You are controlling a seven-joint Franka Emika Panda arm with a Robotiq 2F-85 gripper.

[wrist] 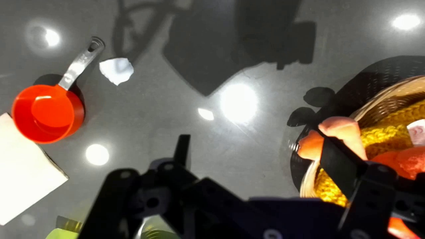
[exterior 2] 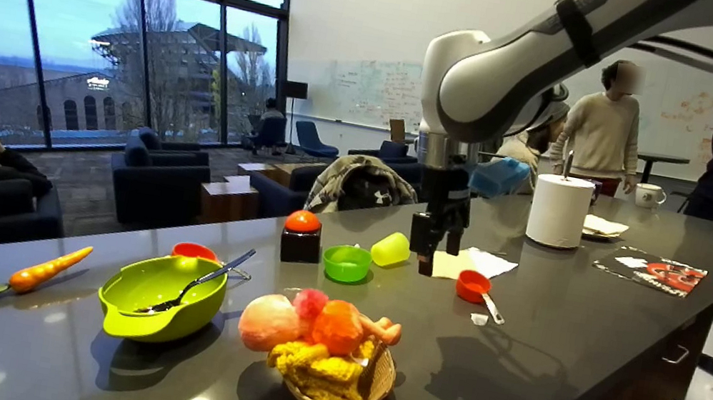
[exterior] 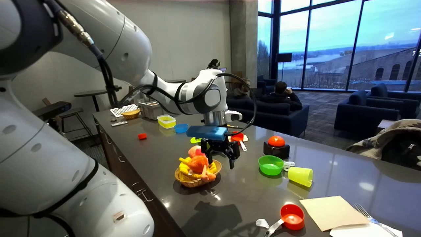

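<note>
My gripper (exterior: 221, 162) is open and empty, held above the dark counter. It also shows in an exterior view (exterior 2: 439, 257), and its fingers stand wide apart in the wrist view (wrist: 255, 142). Nearest to it is a wicker basket (exterior: 194, 183), also seen in an exterior view (exterior 2: 381, 379) and at the right of the wrist view (wrist: 386, 91). The basket holds a yellow knitted thing (exterior 2: 323, 375), an orange plush ball (exterior 2: 337, 327) and a peach plush ball (exterior 2: 270, 324). One finger overlaps the basket's edge in the wrist view; I cannot tell contact.
A red measuring cup (wrist: 46, 113), green bowl (exterior: 270, 166), lying yellow cup (exterior: 300, 176) and red button on a black box (exterior: 276, 141) stand on the counter. A lime bowl with a spoon (exterior 2: 157, 330), a carrot (exterior 2: 36, 274) and a paper roll (exterior 2: 559, 212) are farther off.
</note>
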